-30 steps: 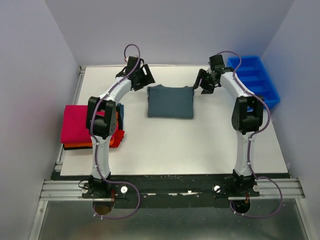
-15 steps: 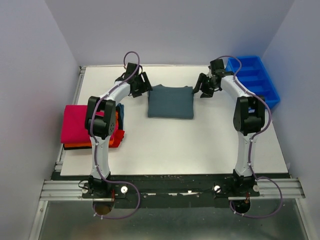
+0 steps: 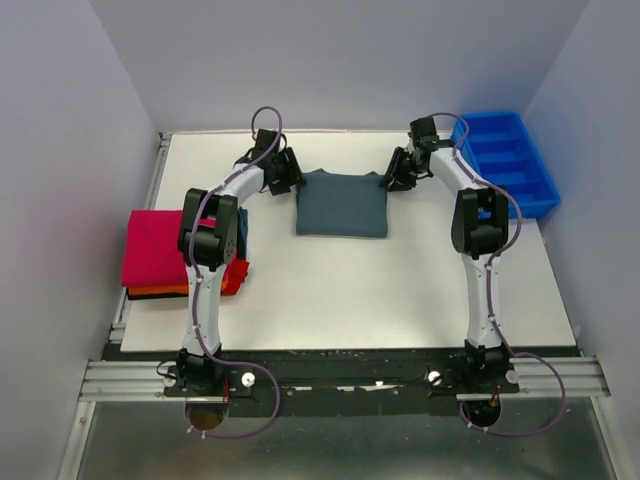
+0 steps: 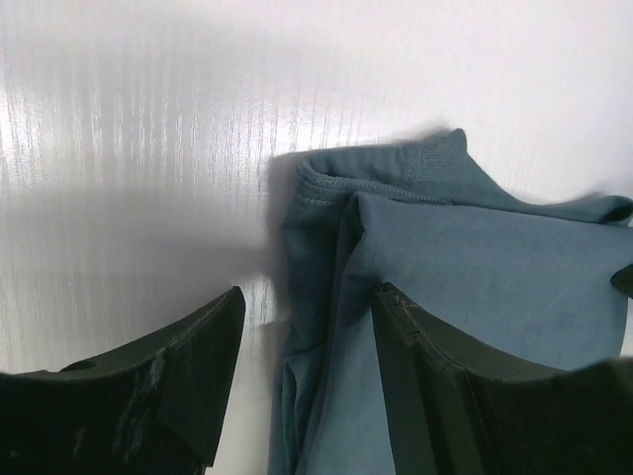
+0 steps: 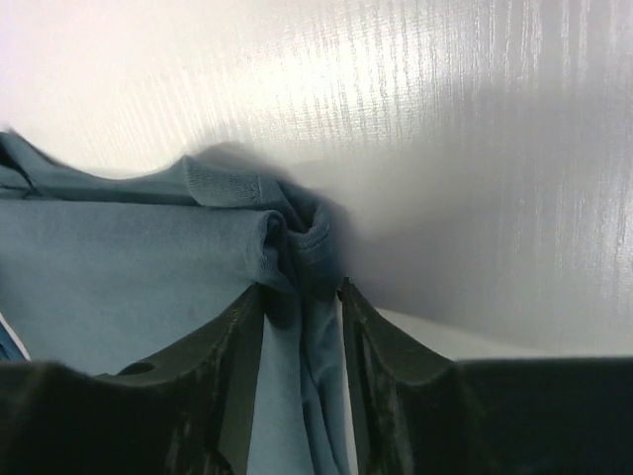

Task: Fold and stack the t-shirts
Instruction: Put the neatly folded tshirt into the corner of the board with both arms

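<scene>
The slate grey-blue t-shirt (image 3: 340, 205) lies folded into a rectangle at the back middle of the table. My left gripper (image 3: 289, 178) is at its far left corner. In the left wrist view its jaws (image 4: 307, 293) are open and straddle the shirt's (image 4: 475, 267) folded edge. My right gripper (image 3: 391, 179) is at the far right corner. In the right wrist view its jaws (image 5: 302, 287) are closing on the bunched corner of the shirt (image 5: 129, 287). The crimson-pink t-shirt (image 3: 155, 245) lies folded on the orange t-shirt (image 3: 236, 278) at the left edge.
A bright blue plastic tray (image 3: 505, 160) with compartments stands at the back right, close behind the right arm. The white table (image 3: 350, 290) ends at a metal rail in front. Grey walls stand on three sides.
Both grippers have moved inward and down to the far corners of the grey-blue shirt. The right jaws are now closing on its corner. The shirt itself has not moved.
</scene>
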### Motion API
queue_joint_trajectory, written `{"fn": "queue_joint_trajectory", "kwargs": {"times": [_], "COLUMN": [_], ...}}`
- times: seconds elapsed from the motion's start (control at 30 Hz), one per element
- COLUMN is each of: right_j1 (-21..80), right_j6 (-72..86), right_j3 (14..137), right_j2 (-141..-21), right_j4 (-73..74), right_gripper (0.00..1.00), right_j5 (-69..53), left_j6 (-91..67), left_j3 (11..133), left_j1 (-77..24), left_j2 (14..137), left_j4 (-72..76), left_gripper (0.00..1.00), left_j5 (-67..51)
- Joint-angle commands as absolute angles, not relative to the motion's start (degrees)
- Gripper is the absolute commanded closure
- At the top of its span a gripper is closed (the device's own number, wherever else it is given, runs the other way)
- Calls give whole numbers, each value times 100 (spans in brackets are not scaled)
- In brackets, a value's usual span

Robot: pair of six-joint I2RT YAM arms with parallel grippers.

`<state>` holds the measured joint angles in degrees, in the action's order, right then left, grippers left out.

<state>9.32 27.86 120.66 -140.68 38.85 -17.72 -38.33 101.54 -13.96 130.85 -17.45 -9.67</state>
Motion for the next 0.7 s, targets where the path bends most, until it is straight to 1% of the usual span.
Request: {"fn": "queue_joint_trajectory", "kwargs": {"times": [0.0, 0.2, 0.23, 0.3, 0.37, 0.5, 0.57, 0.67], "right_j1": [1019, 1098, 1107, 1116, 1116, 1134, 1125, 1125], "right_j6": [2848, 2839, 2848, 2874, 2874, 2865, 2839, 2839], "right_j3": [12181, 12208, 12217, 12208, 12173, 12041, 12032, 12076], "right_j2": [-14273, -14282, -14282, -14291, -14247, -14133, -14098, -14071], "right_j4": [4201, 4245, 4236, 4236, 4201, 4122, 4139, 4157], "right_gripper": [58, 73, 78, 91, 99, 99, 99, 99], "right_j5": [-1617, -1582, -1599, -1600, -1591, -1521, -1512, -1529], "left_j6": [-3753, -3762, -3770, -3788, -3814, -3841, -3876, -3981], "left_j3": [10301, 10266, 10266, 10266, 10266, 10239, 10239, 10239], "left_j1": [-1371, -1310, -1310, -1301, -1301, -1301, -1301, -1301], "left_j2": [13430, 13456, 13473, 13500, 13526, 13561, 13605, 13710], "left_j4": [-1899, -1767, -1741, -1723, -1696, -1626, -1565, -1451], "left_gripper": [31, 32, 32, 34, 37, 42, 50, 52], "left_j5": [-1116, -1248, -1283, -1327, -1380, -1441, -1537, -1643]}}
